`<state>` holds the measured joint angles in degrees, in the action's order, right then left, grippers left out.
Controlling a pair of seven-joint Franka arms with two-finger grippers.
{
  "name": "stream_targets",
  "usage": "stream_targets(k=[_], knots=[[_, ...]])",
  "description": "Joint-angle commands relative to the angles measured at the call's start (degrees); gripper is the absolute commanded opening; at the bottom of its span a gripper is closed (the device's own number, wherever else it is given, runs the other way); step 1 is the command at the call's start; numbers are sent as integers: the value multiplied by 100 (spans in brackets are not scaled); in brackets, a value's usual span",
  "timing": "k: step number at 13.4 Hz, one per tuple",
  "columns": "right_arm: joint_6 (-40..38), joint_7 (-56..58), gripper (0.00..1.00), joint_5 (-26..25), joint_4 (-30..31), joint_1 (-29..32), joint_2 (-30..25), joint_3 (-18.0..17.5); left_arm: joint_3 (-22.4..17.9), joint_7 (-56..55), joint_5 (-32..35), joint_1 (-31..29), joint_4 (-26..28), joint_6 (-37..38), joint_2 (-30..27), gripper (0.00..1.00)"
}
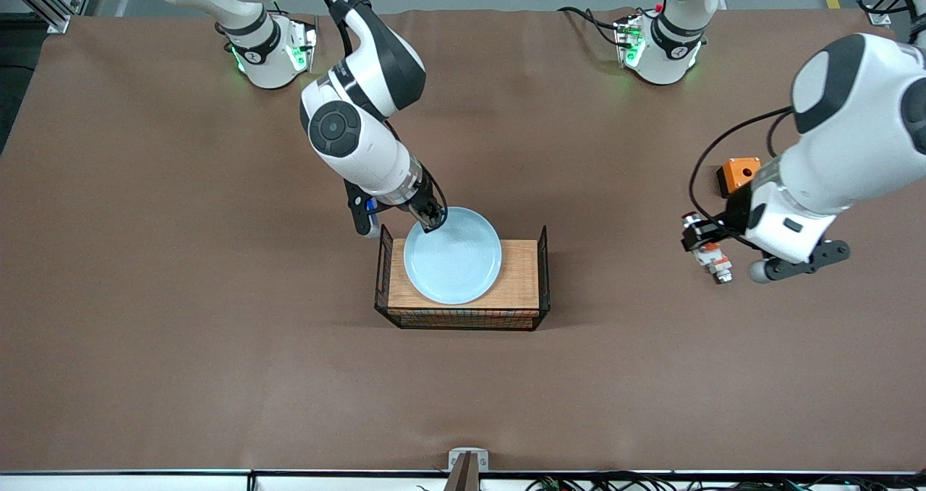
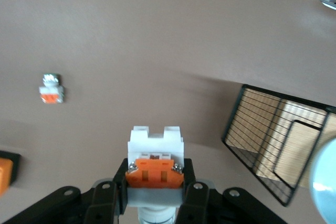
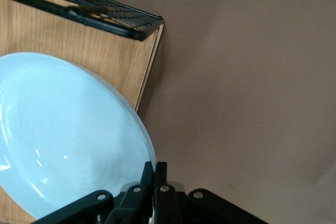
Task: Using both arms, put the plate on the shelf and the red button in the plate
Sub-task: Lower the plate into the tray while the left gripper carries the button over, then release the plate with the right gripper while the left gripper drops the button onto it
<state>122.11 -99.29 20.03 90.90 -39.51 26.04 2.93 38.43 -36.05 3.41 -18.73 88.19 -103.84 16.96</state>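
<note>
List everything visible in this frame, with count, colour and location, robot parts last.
plate: one, pale blue, over the wooden board, rim pinched by the right gripper.
wooden board: one, light wood, inside the wire rack.
wire rack: one, black, mid-table.
red button: one, white with an orange-red patch, held by the left gripper.
shorter switch piece: one, white and orange, on the table below the left gripper.
orange box: one, toward the left arm's end.
right gripper: shut on the plate's rim.
left gripper: shut on the red button, above the table.
</note>
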Motion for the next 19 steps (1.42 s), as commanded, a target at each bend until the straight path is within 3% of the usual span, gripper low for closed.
stream_targets(k=[1, 3, 4, 5, 6, 8, 9, 10, 13, 16, 17, 19], knots=[[58, 42, 2, -105, -222, 49, 173, -47, 7, -542, -60, 273, -126, 83, 35, 1], [50, 15, 14, -96, -222, 49, 190, -47, 7, -1042, -69, 475, -135, 75, 44, 0], [50, 6, 27, -78, -231, 57, 190, -39, 7, -1288, -112, 563, -152, 75, 96, 0], [41, 15, 48, -78, -266, 110, 190, -39, 7, -1439, -182, 668, -274, 75, 149, 0], [15, -2, 64, -43, -310, 180, 199, -39, 7, -1640, -218, 843, -432, 40, 280, 0], [-29, 189, 79, -131, -319, 181, 182, -39, 7, -2263, -218, 1151, -819, 13, 570, 0], [-116, 365, 95, -140, -336, 180, 164, -47, 7, -2614, -218, 1336, -951, -39, 685, 0], [-300, 445, 100, -131, -424, 180, 155, -47, -2, -2862, -218, 1442, -1013, -153, 738, 0], [-1126, 481, 100, -140, -740, 163, 16, -56, -2, -3748, -218, 1863, -1023, -898, 940, 1], [-2310, 1610, 100, -175, -697, 163, -669, -47, -46, -4050, -165, 2277, -1066, -1497, 1247, 2], [-2976, 2015, 100, -375, -680, 232, -1036, -21, -98, -4216, -148, 2504, -1075, -1725, 1440, 6], [-3586, 2517, 100, -648, -662, 321, -1425, -21, -535, -4375, -148, 2995, -1084, -1998, 1643, 6]])
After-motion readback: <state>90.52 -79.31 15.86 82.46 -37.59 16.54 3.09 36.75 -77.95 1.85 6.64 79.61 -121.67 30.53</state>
